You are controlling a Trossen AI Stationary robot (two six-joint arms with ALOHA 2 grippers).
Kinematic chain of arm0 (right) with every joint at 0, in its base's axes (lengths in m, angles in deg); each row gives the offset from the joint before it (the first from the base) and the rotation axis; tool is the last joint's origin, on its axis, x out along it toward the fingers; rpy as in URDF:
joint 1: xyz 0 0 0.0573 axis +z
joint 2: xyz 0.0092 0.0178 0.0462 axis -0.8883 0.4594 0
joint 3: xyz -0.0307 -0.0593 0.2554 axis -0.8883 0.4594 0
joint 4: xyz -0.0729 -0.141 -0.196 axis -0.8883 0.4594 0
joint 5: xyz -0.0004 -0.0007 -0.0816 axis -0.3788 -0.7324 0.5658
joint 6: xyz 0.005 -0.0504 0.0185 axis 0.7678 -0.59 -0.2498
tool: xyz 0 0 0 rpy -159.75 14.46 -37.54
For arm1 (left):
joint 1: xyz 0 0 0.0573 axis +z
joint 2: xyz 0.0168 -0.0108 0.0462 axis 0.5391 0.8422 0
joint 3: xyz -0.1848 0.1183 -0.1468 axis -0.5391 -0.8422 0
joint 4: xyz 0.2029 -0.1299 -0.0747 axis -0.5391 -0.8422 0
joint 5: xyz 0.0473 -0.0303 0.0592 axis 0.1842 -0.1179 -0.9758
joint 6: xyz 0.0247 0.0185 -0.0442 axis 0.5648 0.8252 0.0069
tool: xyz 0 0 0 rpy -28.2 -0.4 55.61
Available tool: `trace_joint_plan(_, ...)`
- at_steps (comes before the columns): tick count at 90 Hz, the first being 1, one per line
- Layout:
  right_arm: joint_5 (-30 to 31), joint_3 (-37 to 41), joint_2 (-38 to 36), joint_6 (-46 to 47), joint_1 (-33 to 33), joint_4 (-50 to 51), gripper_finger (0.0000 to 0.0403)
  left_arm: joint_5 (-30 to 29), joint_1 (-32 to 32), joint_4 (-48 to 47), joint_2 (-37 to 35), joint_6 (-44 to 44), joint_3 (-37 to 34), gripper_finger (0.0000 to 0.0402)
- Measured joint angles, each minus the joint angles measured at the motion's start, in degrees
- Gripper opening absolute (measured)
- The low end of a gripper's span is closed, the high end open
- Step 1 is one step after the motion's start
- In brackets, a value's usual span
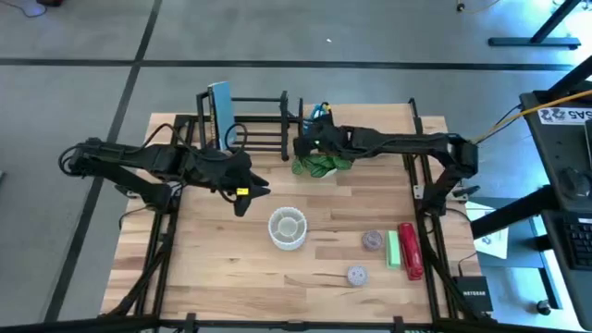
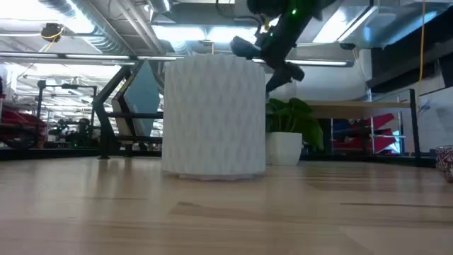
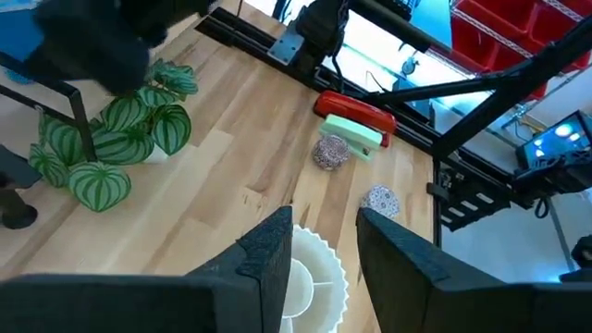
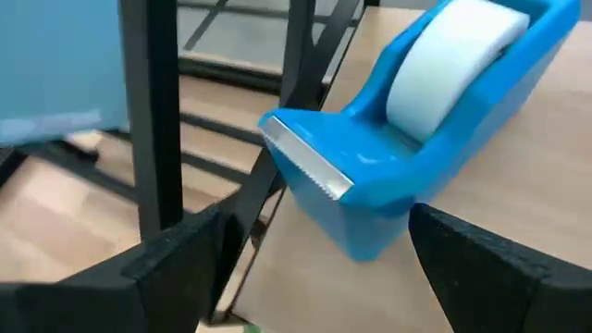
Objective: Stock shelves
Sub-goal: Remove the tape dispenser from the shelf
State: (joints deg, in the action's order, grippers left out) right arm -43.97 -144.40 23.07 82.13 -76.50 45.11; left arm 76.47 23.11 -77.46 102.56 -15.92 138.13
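- Left hand [image 1: 248, 191]: open, empty, left of the white cup [image 1: 288, 228].
- Black rack [image 1: 250, 125]: behind the cup.
- Right hand [image 4: 314, 268]: open, at the tape dispenser [image 4: 416, 120]; risk of shoving it into the rack bars.

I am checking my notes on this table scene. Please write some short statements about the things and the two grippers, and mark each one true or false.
1. The right gripper is open, facing the blue tape dispenser. True.
2. The left gripper is shut on the white ribbed cup. False: it is open above the cup and holds nothing.
3. The potted plant lies near the table's front edge. False: it stands toward the back, beside the black rack.
4. The red stapler lies beside the green block. True.
5. A light blue flat item stands upright in the rack. True.
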Motion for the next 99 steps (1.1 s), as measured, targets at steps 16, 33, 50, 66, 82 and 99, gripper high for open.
trace_joint_plan(16, 2.84, -0.04, 0.84, 2.74, 0.02, -0.81, 0.0326, 0.88, 0.00, 0.00, 0.00, -0.02, 0.00, 0.0107)
trace_joint_plan(33, 5.02, -0.04, 0.82, 3.04, 0.00, -0.42, 0.0301, 1.07, 0.00, 0.00, 0.00, -0.02, 0.00, 0.0107)
trace_joint_plan(50, 3.08, -0.04, 0.07, 2.91, -0.04, 0.55, 0.0257, 1.08, 0.01, 0.00, 0.00, 0.00, 0.00, 0.0107)
trace_joint_plan(66, 3.20, 0.13, -1.32, 2.41, -0.09, 5.75, 0.0235, 1.08, 0.00, -0.02, 0.00, 0.00, 0.00, 0.0107)
trace_joint_plan(82, 4.94, 0.09, -3.35, 0.88, -0.11, 10.39, 0.0232, 1.08, 0.00, -0.02, 0.00, 0.00, 0.00, 0.0107)
trace_joint_plan(99, 3.26, 0.09, -5.05, -2.39, -0.09, 10.00, 0.0232, 1.06, 0.02, -0.02, 0.00, 0.00, 0.00, 0.0107)
